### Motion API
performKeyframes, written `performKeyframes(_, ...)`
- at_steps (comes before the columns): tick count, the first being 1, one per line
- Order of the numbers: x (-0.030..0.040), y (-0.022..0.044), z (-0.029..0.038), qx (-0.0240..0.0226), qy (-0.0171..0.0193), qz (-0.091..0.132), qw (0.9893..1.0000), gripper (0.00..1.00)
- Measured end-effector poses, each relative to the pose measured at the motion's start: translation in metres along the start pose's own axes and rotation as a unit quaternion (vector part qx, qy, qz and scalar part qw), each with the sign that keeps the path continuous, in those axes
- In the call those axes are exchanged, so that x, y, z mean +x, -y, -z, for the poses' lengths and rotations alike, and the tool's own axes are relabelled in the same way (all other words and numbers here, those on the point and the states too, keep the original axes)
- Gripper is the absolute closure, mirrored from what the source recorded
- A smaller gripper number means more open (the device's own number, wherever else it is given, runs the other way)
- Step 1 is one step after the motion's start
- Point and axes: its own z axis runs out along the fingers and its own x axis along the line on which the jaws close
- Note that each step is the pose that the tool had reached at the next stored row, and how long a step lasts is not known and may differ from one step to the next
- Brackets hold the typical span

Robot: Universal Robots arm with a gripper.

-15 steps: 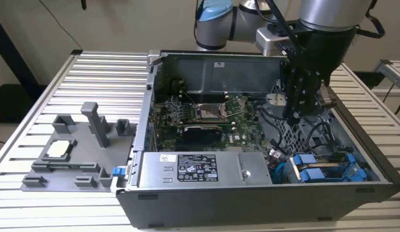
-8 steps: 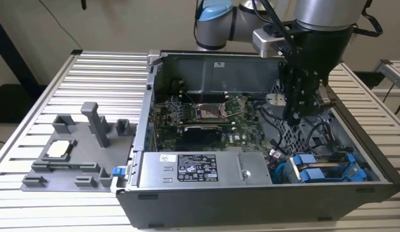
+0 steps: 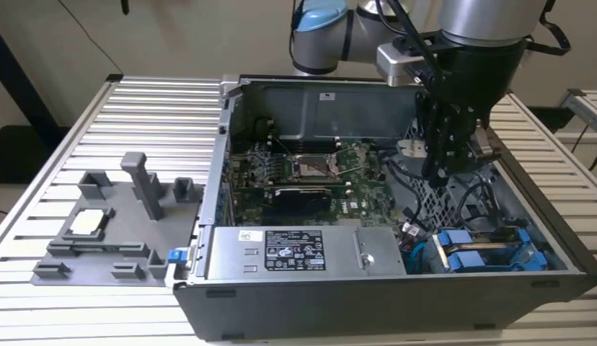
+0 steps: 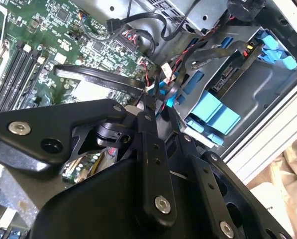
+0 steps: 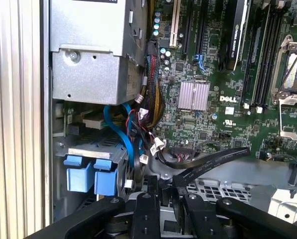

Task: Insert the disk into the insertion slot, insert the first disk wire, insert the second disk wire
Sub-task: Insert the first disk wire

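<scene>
Closest to us, our gripper [image 5: 162, 188] sits nearly closed, seemingly pinching the black flat wire [image 5: 213, 162]; we'd square its plug to the disk [image 5: 91, 174] beside it.

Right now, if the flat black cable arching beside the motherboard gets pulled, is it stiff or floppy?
Probably floppy yet springy: the flat black cable holds a loose arc. Likely light, being a thin ribbon. Its bends suggest it would twist rather than push straight.
</scene>
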Motion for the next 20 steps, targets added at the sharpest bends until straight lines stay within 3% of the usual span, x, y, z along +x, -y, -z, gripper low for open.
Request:
performKeyframes(10, 0.0, 0.0, -0.0004, 0.0, 0.0001, 0.0, 1.0, 0.73)
performKeyframes(12, 0.0, 0.0, -0.0004, 0.0, 0.0001, 0.0, 1.0, 0.76)
performKeyframes(13, -0.0001, 0.0, -0.0004, 0.0, 0.0001, 0.0, 1.0, 0.83)
performKeyframes(20, -0.0001, -0.0001, -0.0006, 0.0, 0.0001, 0.0, 1.0, 0.84)
